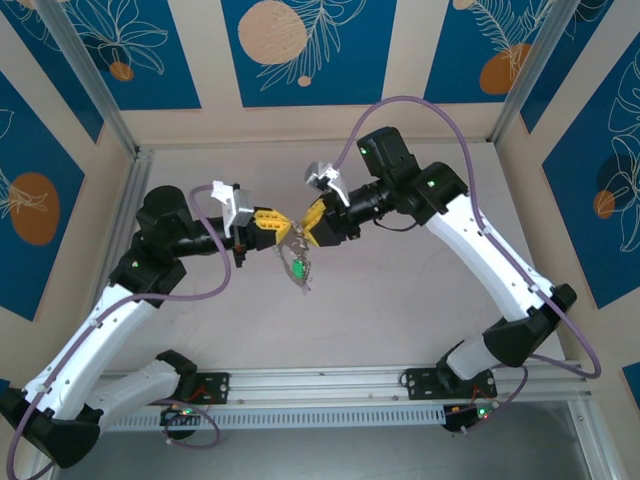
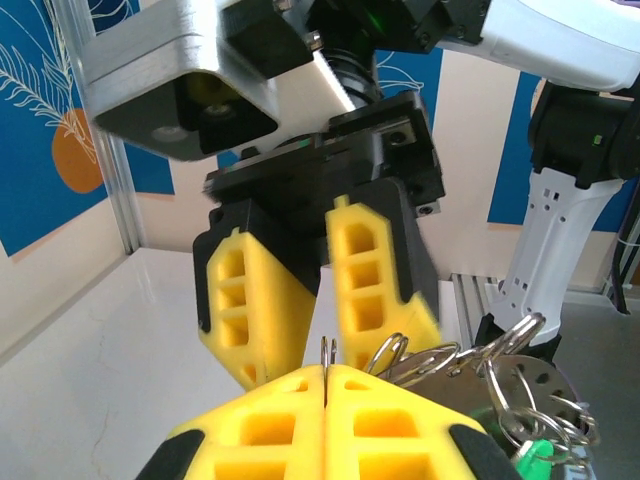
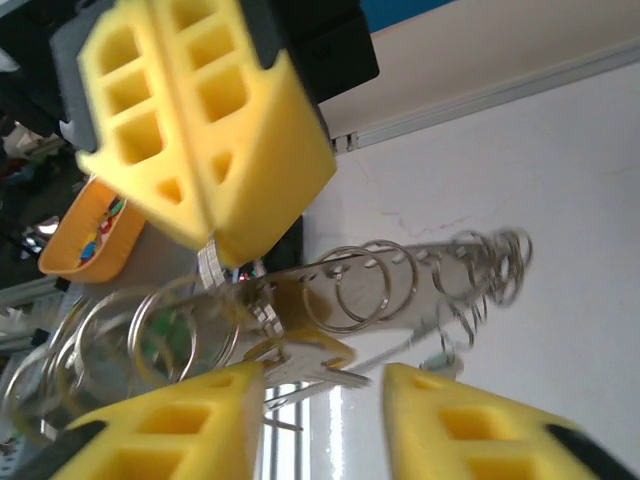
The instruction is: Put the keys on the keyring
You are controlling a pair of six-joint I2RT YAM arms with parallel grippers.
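Above the middle of the table my two grippers meet tip to tip. My left gripper (image 1: 283,225) (image 2: 327,378) is shut on a thin wire loop of the keyring (image 2: 328,350), which pokes up between its yellow pads. More of the keyring's loops (image 3: 362,285) trail off sideways. Under the grippers hang the keys (image 1: 299,268), one with a green head (image 2: 537,458). My right gripper (image 1: 304,232) (image 3: 322,405) is open, its jaws apart. A silver key (image 3: 318,352) lies just against its left finger (image 3: 165,430).
The white table (image 1: 400,300) is walled in by beige and blue panels. An aluminium rail (image 1: 320,385) runs along the near edge between the arm bases. In the right wrist view an orange bowl-like thing (image 3: 88,240) shows far off.
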